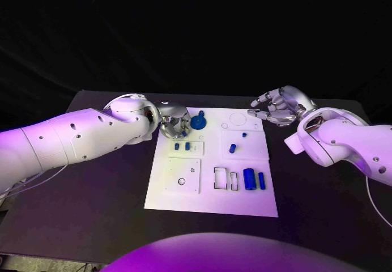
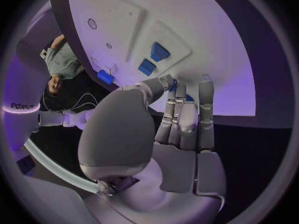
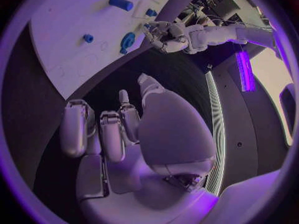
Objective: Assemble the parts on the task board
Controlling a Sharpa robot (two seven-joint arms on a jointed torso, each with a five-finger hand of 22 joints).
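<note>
Head view, left hand (image 1: pixel 173 126) beside blue gear (image 1: pixel 197 122)

left hand (image 2: pixel 177 129) holds its curled fingers (image 2: pixel 206 109) over the white task board (image 2: pixel 206 40). two blue parts (image 2: pixel 152 58) stand just beyond the fingertips; a third (image 2: pixel 105 76) lies nearby.

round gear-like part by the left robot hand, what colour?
Blue. The gear-like part stands on the white task board, clearest in the head view.
</note>
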